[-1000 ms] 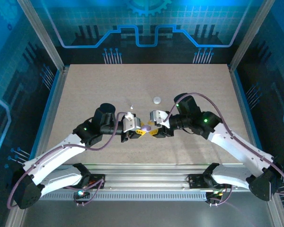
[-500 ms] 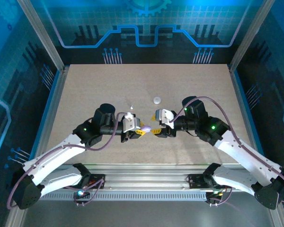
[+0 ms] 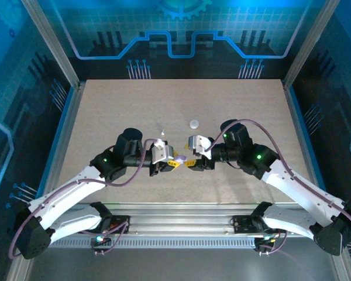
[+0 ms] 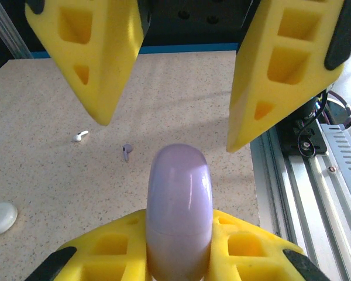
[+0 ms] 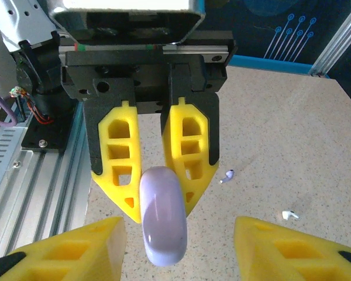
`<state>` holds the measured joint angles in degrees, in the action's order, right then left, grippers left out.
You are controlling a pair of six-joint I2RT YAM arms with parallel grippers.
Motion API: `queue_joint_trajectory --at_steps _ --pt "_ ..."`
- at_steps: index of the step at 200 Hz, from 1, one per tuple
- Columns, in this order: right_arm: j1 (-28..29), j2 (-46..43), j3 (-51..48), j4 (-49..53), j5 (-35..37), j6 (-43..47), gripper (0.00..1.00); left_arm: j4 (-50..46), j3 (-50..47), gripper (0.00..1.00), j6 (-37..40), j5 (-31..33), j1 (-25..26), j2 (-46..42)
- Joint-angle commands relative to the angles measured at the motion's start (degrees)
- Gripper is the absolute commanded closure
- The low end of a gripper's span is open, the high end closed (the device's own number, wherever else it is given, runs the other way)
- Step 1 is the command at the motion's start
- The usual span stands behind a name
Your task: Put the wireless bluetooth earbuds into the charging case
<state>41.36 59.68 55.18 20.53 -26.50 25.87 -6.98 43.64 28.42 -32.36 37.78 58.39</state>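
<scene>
My left gripper [image 4: 179, 237] is shut on a closed lavender charging case [image 4: 179, 199], held edge-up above the table. In the top view the case [image 3: 179, 158] hangs between the two grippers at mid-table. My right gripper [image 5: 176, 234] faces it, open, with its fingers [image 4: 93, 52] standing on either side of the case's free end without touching. Two earbuds lie on the table beyond: a whitish one [image 4: 79, 136] and a pale lavender one [image 4: 126, 151]. The right wrist view shows the lavender earbud [image 5: 227, 175] and the whitish earbud [image 5: 289, 215] too.
A white round pebble-like piece [image 3: 193, 123] lies on the speckled table [image 3: 105, 111] behind the grippers. An aluminium rail [image 4: 316, 193] runs along the near edge. Frame posts and blue walls bound the table.
My right gripper's jaws have spread wider, and it drew back a little and returned toward the case. The left gripper still holds the case in the same place.
</scene>
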Motion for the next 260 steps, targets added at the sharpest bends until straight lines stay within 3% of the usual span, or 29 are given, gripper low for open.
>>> queue_joint_trajectory --at_steps 1,89,174,260 --pt "0.90 0.94 0.18 -2.33 0.22 -0.64 0.48 1.62 -0.95 0.82 -0.65 -0.95 0.34 -1.02" --pt "1.08 3.42 0.10 -3.79 0.66 -0.12 0.48 1.80 -0.86 0.82 -0.83 -1.22 0.36 -0.44" --pt "-0.72 3.16 -0.40 -6.70 8.59 -3.96 0.50 1.62 -0.99 0.82 -0.56 -1.62 0.36 -0.67" --pt "-2.42 3.00 -1.28 -11.20 10.72 -6.74 0.50 1.34 -0.92 0.82 -0.52 -1.14 0.31 -0.73"
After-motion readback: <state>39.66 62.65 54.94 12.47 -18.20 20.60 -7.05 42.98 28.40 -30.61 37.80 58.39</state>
